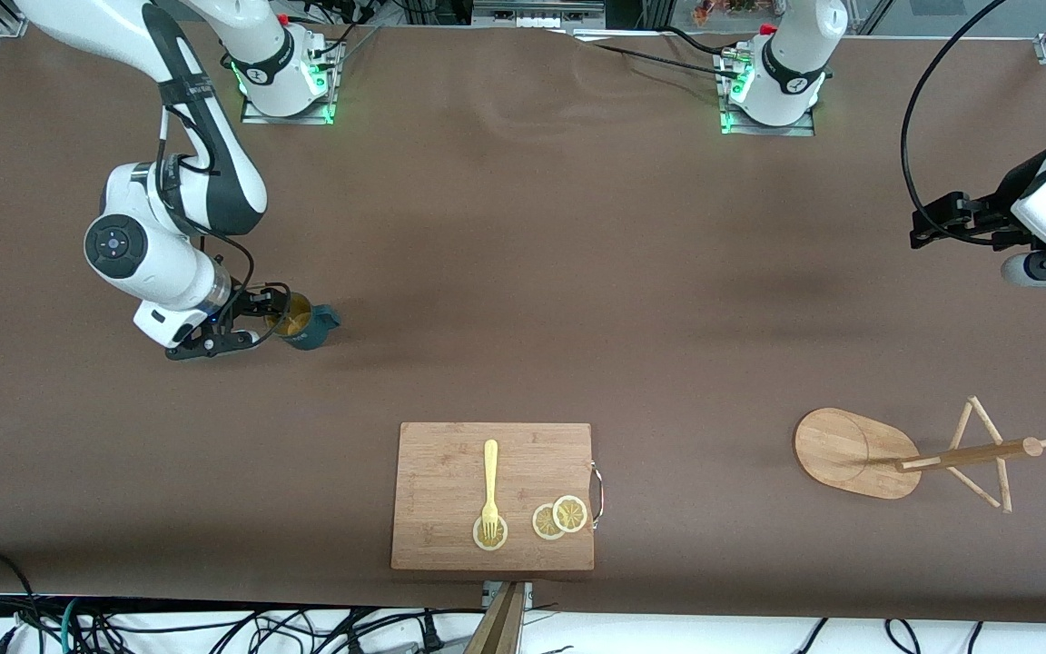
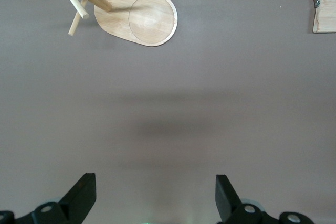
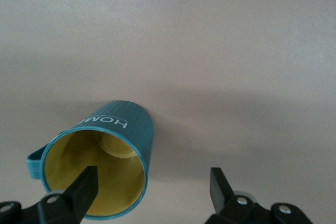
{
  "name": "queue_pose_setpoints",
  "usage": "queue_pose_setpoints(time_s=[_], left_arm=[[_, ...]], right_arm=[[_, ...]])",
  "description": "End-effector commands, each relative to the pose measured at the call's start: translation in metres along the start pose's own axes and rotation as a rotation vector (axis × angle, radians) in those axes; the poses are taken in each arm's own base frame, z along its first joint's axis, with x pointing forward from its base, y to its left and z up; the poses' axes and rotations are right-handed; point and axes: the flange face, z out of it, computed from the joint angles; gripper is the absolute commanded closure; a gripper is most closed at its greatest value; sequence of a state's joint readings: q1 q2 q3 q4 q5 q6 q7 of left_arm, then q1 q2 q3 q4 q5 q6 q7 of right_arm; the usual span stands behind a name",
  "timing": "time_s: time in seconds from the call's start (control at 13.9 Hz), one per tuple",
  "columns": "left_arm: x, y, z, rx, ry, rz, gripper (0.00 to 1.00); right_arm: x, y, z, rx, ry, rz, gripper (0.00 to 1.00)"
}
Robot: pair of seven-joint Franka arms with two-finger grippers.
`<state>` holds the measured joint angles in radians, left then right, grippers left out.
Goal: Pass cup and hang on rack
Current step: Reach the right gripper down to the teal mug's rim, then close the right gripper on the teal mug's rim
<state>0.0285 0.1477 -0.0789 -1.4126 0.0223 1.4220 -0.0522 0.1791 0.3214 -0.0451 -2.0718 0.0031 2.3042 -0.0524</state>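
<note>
The right wrist view alone shows white lettering on the cup [image 3: 100,166] and 1 finger [image 3: 79,190] of the right end effector [image 1: 260,320] inside its rim, the other outside, spread wide and not clamped. The front view places the cup [image 1: 305,324] on the table [image 1: 523,272], toward the right arm's end. The left end effector [image 2: 156,195], fingers wide apart and empty, waits above bare table near the rack [image 1: 932,454].

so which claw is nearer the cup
Right. The right claw is at the cup, one finger inside its rim. The left claw hangs open near the rack, at the table's left-arm end.
</note>
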Motion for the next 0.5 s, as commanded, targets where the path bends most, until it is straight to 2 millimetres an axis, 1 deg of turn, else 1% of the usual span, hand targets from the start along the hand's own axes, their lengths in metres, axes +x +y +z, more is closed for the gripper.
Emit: queue_pose_setpoints(time_s=[0.0, 0.14, 0.22, 0.43], left_arm=[[0.002, -0.001, -0.006, 0.001, 0.013, 0.003, 0.00], [0.002, -0.001, -0.006, 0.001, 0.013, 0.003, 0.00], [0.002, -0.001, -0.006, 0.001, 0.013, 0.003, 0.00], [0.002, 0.000, -0.006, 0.001, 0.013, 0.006, 0.00]], right_arm=[[-0.005, -0.003, 0.011, 0.002, -0.007, -0.012, 0.13], [-0.011, -0.008, 0.022, 0.001, 0.002, -0.021, 0.19], [-0.013, -0.010, 0.025, 0.000, 0.009, -0.021, 0.24], [-0.013, -0.012, 0.027, 0.001, 0.008, -0.014, 0.41]])
